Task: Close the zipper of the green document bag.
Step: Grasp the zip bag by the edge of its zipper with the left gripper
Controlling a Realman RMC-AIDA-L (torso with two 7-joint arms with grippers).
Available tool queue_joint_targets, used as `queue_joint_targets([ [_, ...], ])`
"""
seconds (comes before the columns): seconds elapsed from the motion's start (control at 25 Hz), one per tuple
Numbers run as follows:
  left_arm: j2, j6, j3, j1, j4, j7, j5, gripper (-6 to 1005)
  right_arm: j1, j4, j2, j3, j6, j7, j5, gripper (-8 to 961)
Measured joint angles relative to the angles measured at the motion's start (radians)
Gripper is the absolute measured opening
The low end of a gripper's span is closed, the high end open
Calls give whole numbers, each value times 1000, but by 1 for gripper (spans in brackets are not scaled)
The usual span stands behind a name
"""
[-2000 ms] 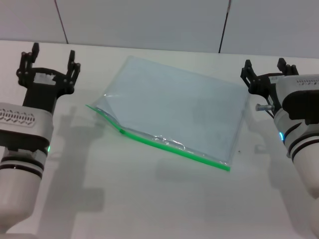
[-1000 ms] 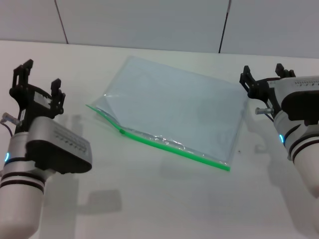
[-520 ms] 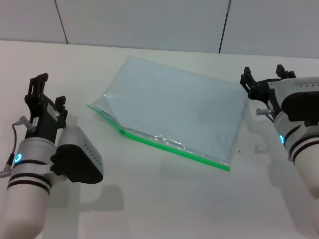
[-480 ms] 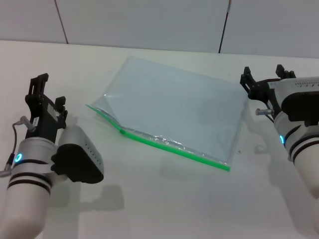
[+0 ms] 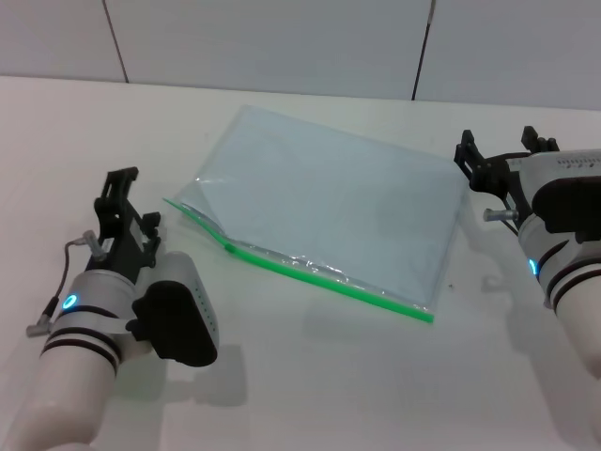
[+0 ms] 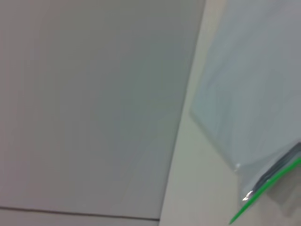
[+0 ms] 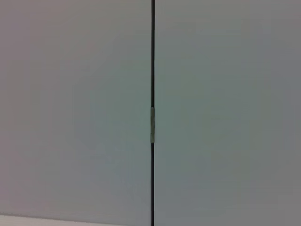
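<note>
Left gripper [image 5: 127,209] hovers with fingers apart, near the zipper's [image 5: 310,275] gaping left end; right gripper [image 5: 502,155], also spread, waits at the far right corner. Flat mid-worktop [image 5: 310,376], the green document bag [image 5: 329,211] looks light, floppy and slippery, best pinned beside the zipper. Nothing blocks either approach.

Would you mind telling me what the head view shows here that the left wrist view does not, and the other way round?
Only the head view shows both arms: the left claw near the open end of the zipper, the right claw open beside the bag's far right corner, and the whole green document bag lying flat on the white table. Only the left wrist view gives a close look at the bag's gaping corner. Both share part of the bag, the green zipper edge, the table and the wall.
</note>
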Motion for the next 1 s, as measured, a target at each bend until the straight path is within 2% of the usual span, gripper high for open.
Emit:
queue_joint_targets([
  [1.0,1,48,-10,-36,-15,-66,-7,762,-7,5,0,0,-21,1,2,820],
])
